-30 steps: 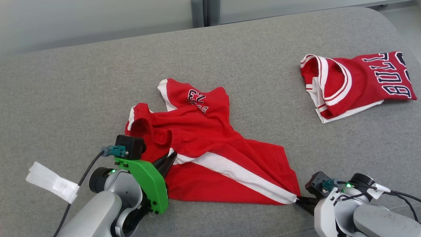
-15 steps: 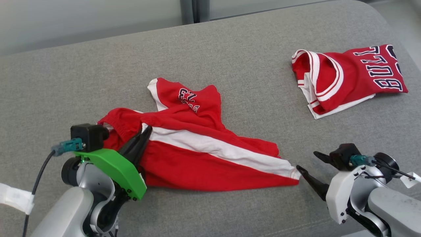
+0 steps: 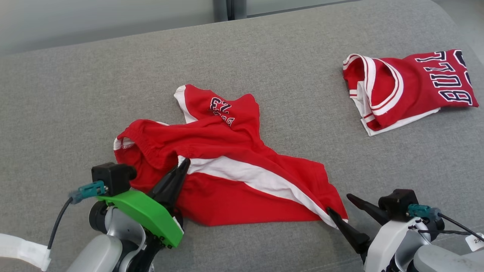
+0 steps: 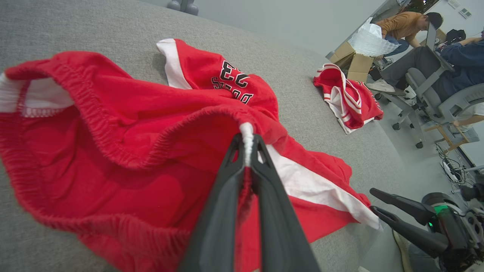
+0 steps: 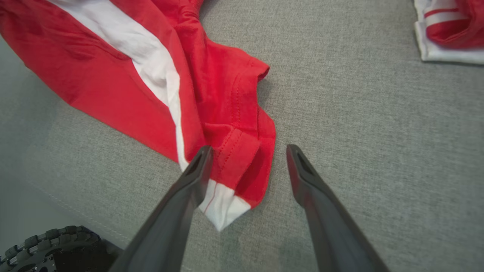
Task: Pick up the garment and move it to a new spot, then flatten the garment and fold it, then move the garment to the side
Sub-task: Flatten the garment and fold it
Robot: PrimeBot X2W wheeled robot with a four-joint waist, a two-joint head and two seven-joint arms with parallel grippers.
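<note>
Left fingers [image 4: 227,189] are pinched narrow on the garment [image 3: 234,196], a pair of red shorts, and clamp the gathered waistband [image 4: 94,113] exactly where the white stripe [image 3: 245,175] begins. Right fingers [image 5: 189,185] stand wide apart at the stripe's other end. They straddle the hem corner [image 5: 223,211] and hold nothing, and whether one tip touches the cloth I cannot tell.

Between the two ends of the stripe the shorts lie crumpled on the grey fabric-covered surface [image 3: 94,75]. One leg, with printed lettering, is thrown up beyond the stripe, and the waistband gapes open beside it. A second red jersey [image 3: 412,94] lies folded well apart from the stripe, past its hem end.

The garment looks light, soft and wholly limp, so it should sag and bunch wherever it is not held, and it will probably drag on the textured cover rather than slide. The thicker parts seem the best holds: the elastic waistband already taken, and the double-stitched hem corner at the stripe's far end. A hold at both ends would likely draw the side seam straight for flattening. The likely risk at the hem is catching one layer only and leaving the other folded under.
</note>
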